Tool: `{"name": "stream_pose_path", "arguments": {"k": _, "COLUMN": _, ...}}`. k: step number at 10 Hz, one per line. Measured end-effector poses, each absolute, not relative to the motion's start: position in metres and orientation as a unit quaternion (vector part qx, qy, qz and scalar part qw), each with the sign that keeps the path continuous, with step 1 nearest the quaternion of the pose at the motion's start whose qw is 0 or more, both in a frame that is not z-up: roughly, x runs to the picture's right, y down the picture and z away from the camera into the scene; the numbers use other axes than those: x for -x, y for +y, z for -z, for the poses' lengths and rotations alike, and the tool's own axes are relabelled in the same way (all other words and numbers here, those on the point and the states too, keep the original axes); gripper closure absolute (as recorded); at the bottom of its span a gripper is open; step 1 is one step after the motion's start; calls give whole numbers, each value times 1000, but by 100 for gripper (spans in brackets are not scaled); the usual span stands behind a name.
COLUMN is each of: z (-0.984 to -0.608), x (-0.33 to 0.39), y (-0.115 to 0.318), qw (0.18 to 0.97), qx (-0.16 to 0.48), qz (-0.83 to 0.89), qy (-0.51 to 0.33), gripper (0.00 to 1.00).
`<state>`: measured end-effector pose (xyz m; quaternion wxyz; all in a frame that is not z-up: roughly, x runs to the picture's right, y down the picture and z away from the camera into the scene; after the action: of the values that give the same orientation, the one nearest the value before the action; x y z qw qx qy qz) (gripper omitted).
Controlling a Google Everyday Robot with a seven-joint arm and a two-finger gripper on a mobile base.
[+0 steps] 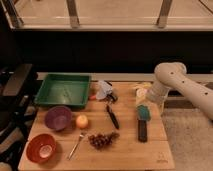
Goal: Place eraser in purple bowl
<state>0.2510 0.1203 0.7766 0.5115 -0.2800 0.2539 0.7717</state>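
As the arm reaches in from the right, table [150,152]: wooden top, everything listed below lies on it.
arm [172,80]: white, elbow bent above the right table edge, forearm angled down-left to the gripper.
tray [62,90]: green, rectangular, back left of table.
purple bowl [58,118]: left side, just in front of tray, upright, plain inside.
red bowl [41,148]: front-left corner, white centre, near purple bowl, diagonally in front of it.
gripper [143,99]: pale, over right-back part of table, above far end of eraser; wide or narrow, cannot tell; not touching eraser.
eraser [142,131]: black oblong, lying flat on right side of table, long axis front to back, well apart from purple bowl.
teal piece [143,113]: at eraser's far end, just below gripper; part of eraser or separate, cannot tell.
utensil [113,118]: slim, black handle, middle of table, between orange and eraser, slightly tilted.
grey-white thing [104,91]: at tray's right edge, behind utensil; kind unclear.
grapes [101,140]: dark red bunch, front middle, just in front of utensil.
cutlery [76,145]: thin metal piece, fork or spoon cannot tell, between red bowl and grapes.
orange [81,121]: round, just right of purple bowl.
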Motion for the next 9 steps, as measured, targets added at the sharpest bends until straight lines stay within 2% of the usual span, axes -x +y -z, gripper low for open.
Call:
{"name": "stream_pose_path", "arguments": {"k": 2, "z": -772, "x": -254, "y": 139, "qw": 509, "qx": 292, "qz": -767, "qy": 259, "gripper": 20}}
{"name": "stream_pose_path", "arguments": {"k": 6, "z": -773, "x": -252, "y": 139, "qw": 512, "qx": 293, "qz": -766, "qy": 257, "gripper": 20}}
{"name": "stream_pose_path", "arguments": {"k": 9, "z": -789, "x": -247, "y": 154, "qw": 517, "qx": 290, "qz": -757, "qy": 276, "gripper": 20}}
